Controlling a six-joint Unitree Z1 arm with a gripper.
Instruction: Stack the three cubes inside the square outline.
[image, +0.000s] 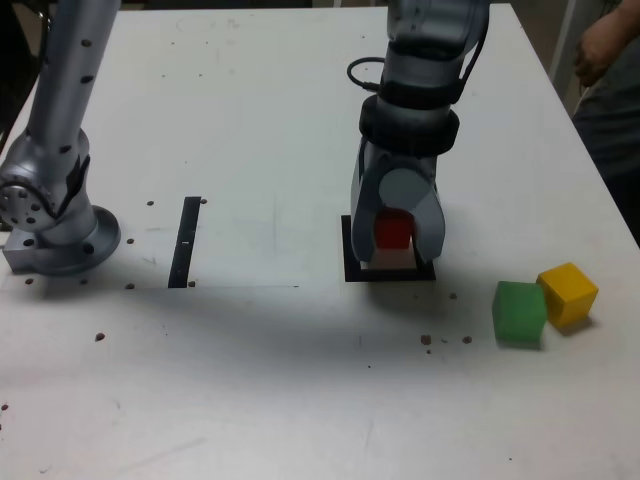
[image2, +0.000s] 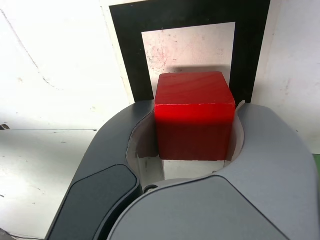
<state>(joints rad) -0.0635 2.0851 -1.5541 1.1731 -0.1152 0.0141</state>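
Red cube (image: 393, 229) is gripped btwn the two sides of the tool (image: 408, 225), held over the black square outline (image: 352, 272) w/ its white centre partly showing. Green cube (image: 519, 313) and yellow cube (image: 568, 294) sit close together on the table (image: 250, 400), toward the exterior view's right. Thin black strip (image: 185, 242) lies on the exterior view's left, btwn arm base (image: 65, 240) & outline. Person's hand (image: 603, 48) at upper right edge, same view.

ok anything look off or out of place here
Nothing looks spilled or toppled. Only the green cube and yellow cube sit a bit untidily, outside the square outline, the yellow one turned at a different angle.
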